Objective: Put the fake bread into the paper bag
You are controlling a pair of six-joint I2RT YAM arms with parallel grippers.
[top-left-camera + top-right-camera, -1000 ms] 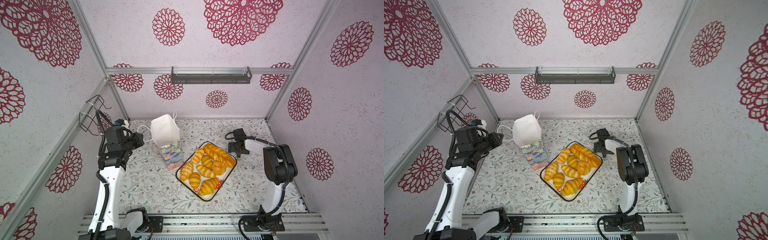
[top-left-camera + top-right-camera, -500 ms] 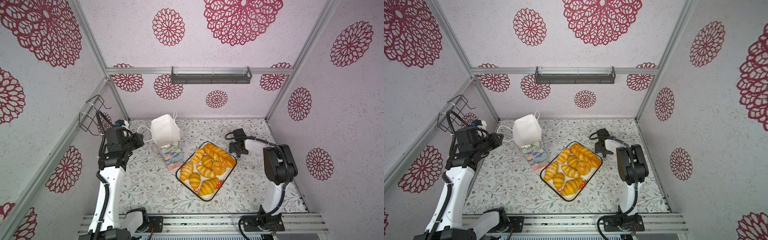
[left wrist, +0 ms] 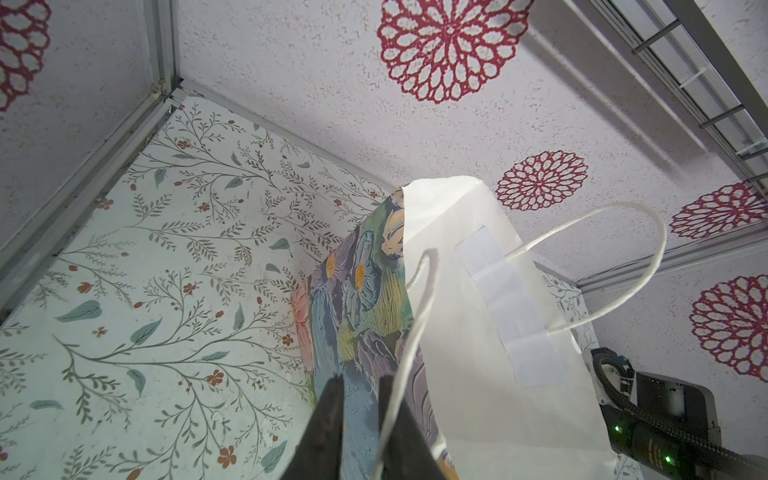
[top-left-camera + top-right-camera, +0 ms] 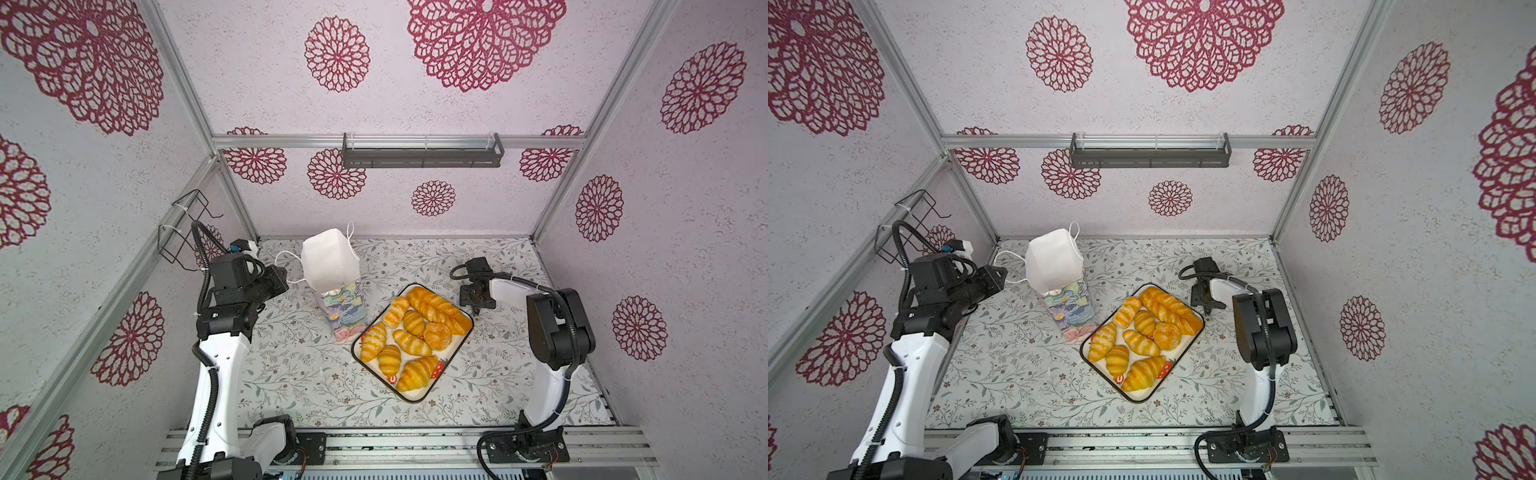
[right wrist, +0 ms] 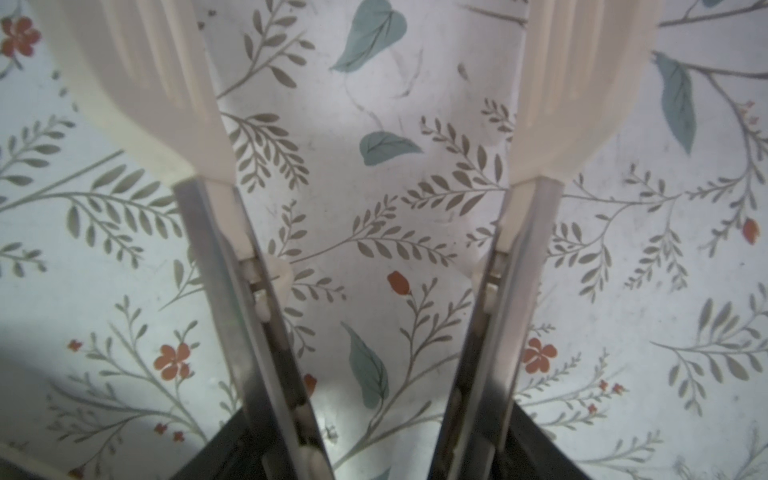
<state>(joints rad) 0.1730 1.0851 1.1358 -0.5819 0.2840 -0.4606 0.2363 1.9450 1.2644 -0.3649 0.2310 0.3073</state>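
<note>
— What is the room like?

— A box of pale, rough-textured walls [image 4: 249, 62] printed with big crimson rosettes and framed in aluminium bars. A dark grey shelf [image 4: 422, 156] hangs on the back wall, and a black wire basket [image 4: 187, 224] on the left one. The floor is a tablecloth [image 4: 291, 374], off-white with grey-green sprigs and small red blossoms.

— And on it?

— A tray [image 4: 411, 400], white with a dark rim and strawberry prints, lies slantwise near the middle.

— Where is the paper bag?

— The paper bag [image 4: 332, 266] stands just beside the tray's left edge, with its mouth up and open. It is tall and narrow, plain white inside, with pastel painted flowers outside.

— The fake bread?

— All the fake bread [image 4: 415, 332] I see lies on the tray: about nine glossy golden-orange pieces with pale stripes. A long twisted loaf [image 4: 432, 307] runs along the tray's far edge, a round bun [image 4: 437, 336] sits just in front of it, and croissants [image 4: 415, 374] fill the rest.

— The grippers?

— The right gripper [image 5: 365, 62] hangs over bare cloth just beyond the tray's far right corner, jaws well apart with nothing between them. The left gripper [image 3: 359, 399] is on the side of the bag away from the tray. Its fingers [image 3: 328, 424] stand close, with a narrow slit between them. The bag's white cord handle [image 3: 411, 332] crosses one finger, but I cannot tell whether it is pinched.
</note>
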